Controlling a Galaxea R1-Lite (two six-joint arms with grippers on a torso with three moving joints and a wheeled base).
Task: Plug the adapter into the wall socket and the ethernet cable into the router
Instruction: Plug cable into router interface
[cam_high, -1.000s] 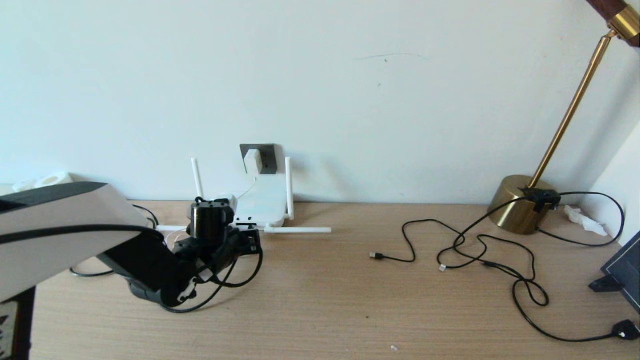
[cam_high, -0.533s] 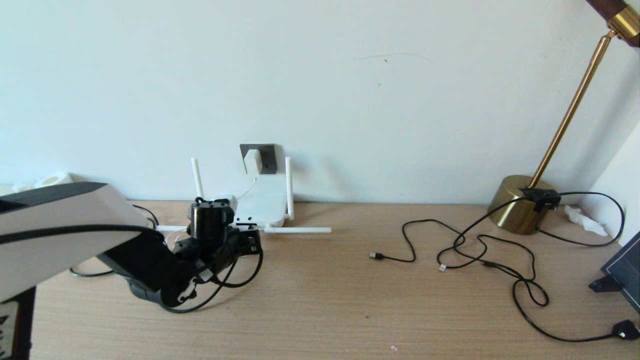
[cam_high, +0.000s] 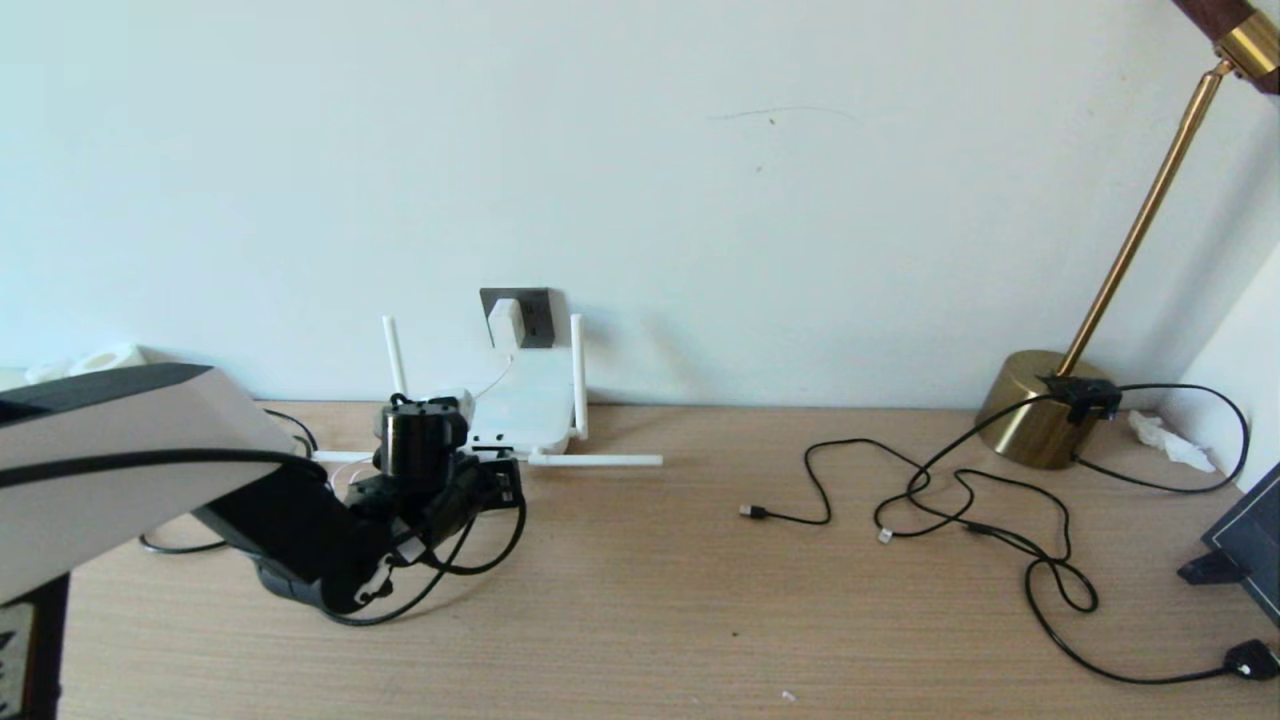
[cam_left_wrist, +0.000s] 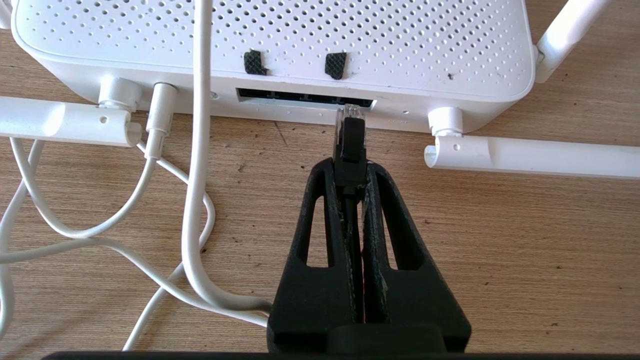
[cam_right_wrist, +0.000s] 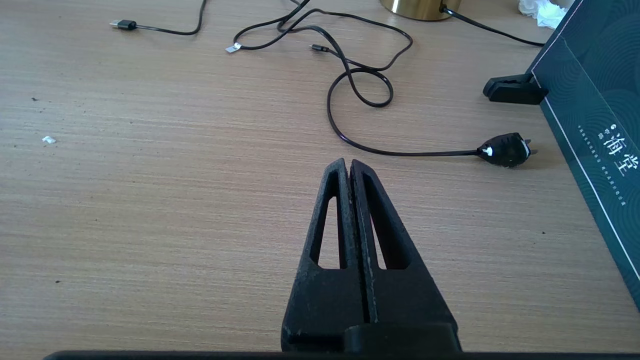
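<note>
The white adapter (cam_high: 505, 322) sits in the dark grey wall socket (cam_high: 537, 312) on the wall, its thin white cord dropping to the router (cam_high: 520, 405). In the left wrist view the router (cam_left_wrist: 270, 45) lies with its port slot (cam_left_wrist: 300, 96) facing my left gripper (cam_left_wrist: 350, 167). That gripper is shut on the ethernet cable's black plug (cam_left_wrist: 351, 142), and the plug's clear tip touches the right end of the slot. In the head view the left gripper (cam_high: 492, 478) is low at the router's near edge. My right gripper (cam_right_wrist: 348, 167) hangs shut and empty over bare table.
Two router antennas (cam_left_wrist: 530, 157) lie flat on the table either side of the plug. White cords (cam_left_wrist: 195, 175) loop beside the left gripper. Thin black cords (cam_high: 960, 500), a brass lamp base (cam_high: 1035, 405) and a dark box (cam_high: 1250, 530) fill the table's right side.
</note>
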